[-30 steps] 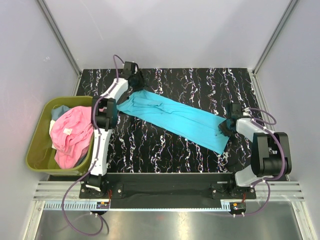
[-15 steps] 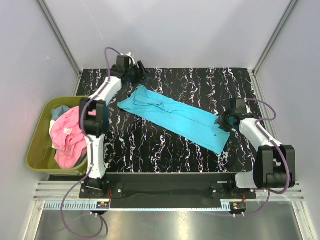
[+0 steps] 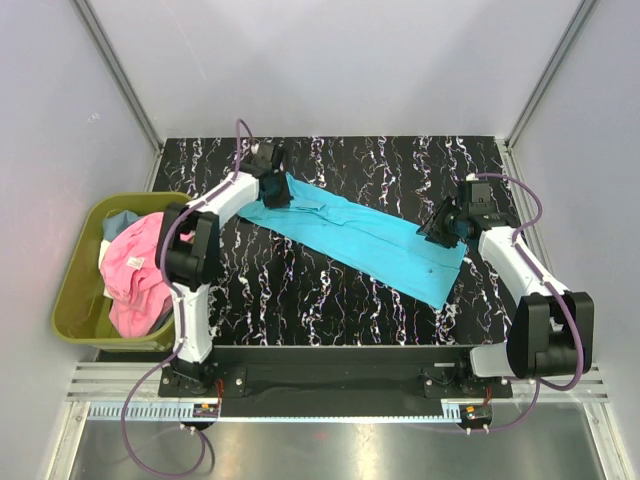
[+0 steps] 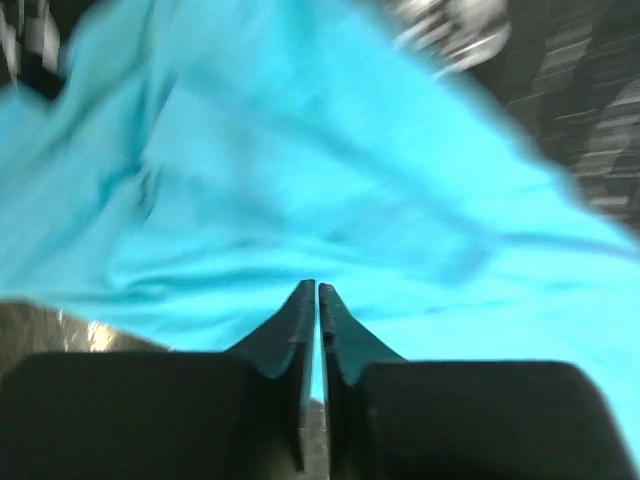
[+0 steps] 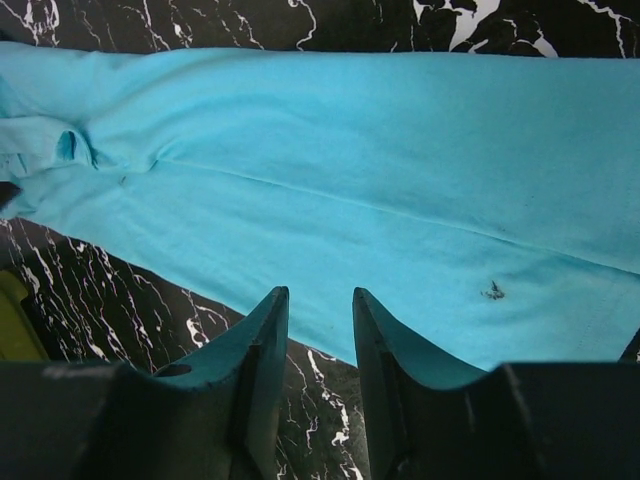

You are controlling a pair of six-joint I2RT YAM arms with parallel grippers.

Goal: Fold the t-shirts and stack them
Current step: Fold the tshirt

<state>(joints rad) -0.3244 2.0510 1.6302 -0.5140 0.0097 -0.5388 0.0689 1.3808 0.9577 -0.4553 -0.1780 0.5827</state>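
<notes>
Flat turquoise t-shirt (image 3: 350,235) ready for folding. My left gripper (image 4: 317,290) closed at its end by table's (image 3: 400,160) far edge, catch unconfirmed; right gripper (image 5: 320,292) open over other end.

Soft, even light falls from above on the counter (image 3: 300,290), leaving only faint shadows beside the arms. Glare streaks the metal rail (image 3: 330,412) beyond its near edge. The left wrist view is blurred, smearing the turquoise t-shirt (image 4: 300,180). The right wrist view is sharp, with the right hand (image 5: 319,295) dark and slightly soft up close.
</notes>
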